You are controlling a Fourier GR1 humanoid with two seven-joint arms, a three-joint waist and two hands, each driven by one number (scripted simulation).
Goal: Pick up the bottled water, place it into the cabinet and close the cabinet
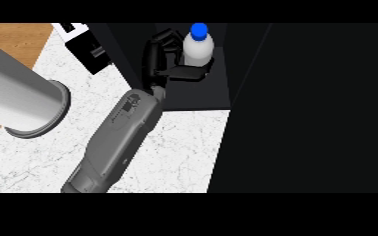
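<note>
My left hand (161,55) was curled around the water bottle (198,50) with the blue cap (198,29). The bottle stood up straight inside the dark cabinet (193,94), above the white marble counter (177,150).

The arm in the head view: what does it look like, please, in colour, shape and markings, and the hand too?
One forearm shows: grey, rounded, wide at the lower end and narrower toward the wrist. Near the wrist it carries a small dark marking that is too small to read. The hand is black, with slim jointed fingers and a flat black thumb. No cables or sleeves show.
</note>
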